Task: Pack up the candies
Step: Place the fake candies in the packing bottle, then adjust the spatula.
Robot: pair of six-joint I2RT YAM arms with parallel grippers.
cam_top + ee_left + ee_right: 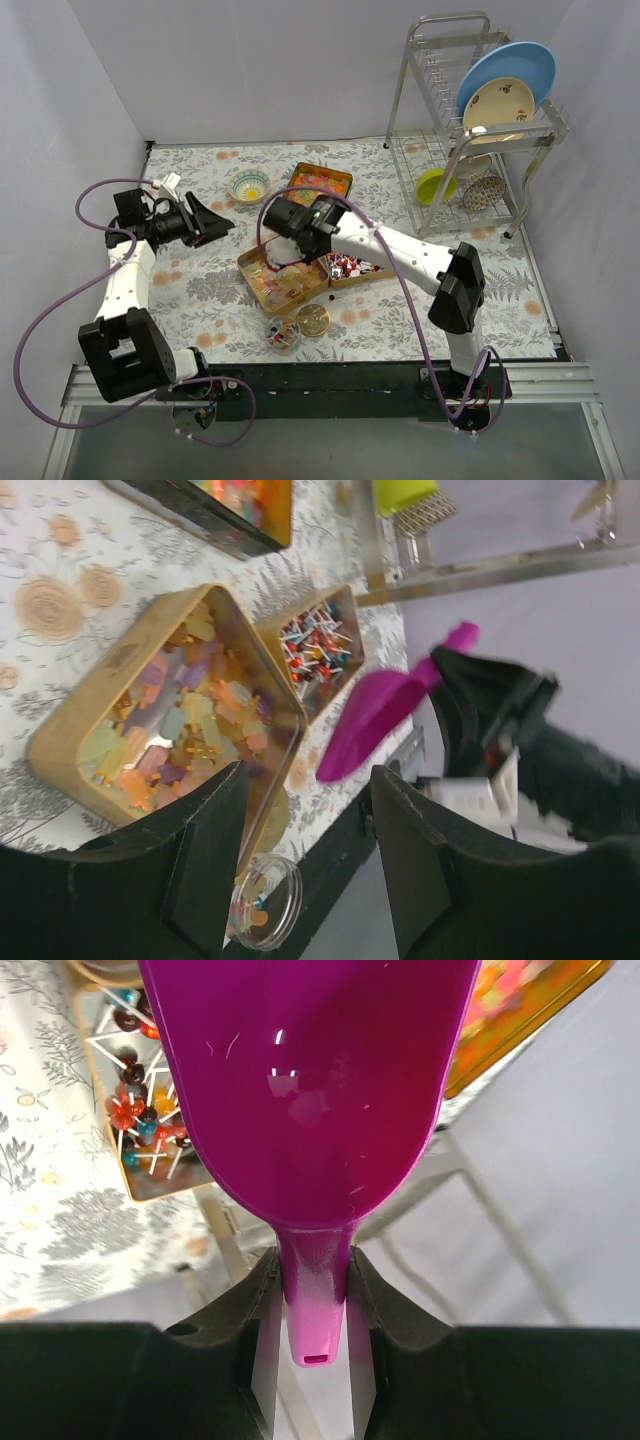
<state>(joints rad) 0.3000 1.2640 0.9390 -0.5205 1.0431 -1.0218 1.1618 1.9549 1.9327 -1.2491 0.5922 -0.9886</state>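
Pale gummies fill a gold tray (268,278), also in the left wrist view (170,715). Lollipops on white sticks lie in the tray beside it (350,268) (316,648) (143,1120). Bright jellies fill a third tray at the back (320,183) (512,1008). My right gripper (284,238) (312,1272) is shut on the handle of the magenta scoop (310,1090) (385,705), held above the gummy tray; the scoop bowl is empty. A small clear round container (283,333) (265,910) holds a few candies. My left gripper (207,222) (308,865) is open and empty, left of the trays.
A round gold lid (313,319) lies beside the clear container. A patterned bowl (249,185) sits at the back. A metal dish rack (480,150) with plates and bowls stands at the right. White walls close in the floral tablecloth.
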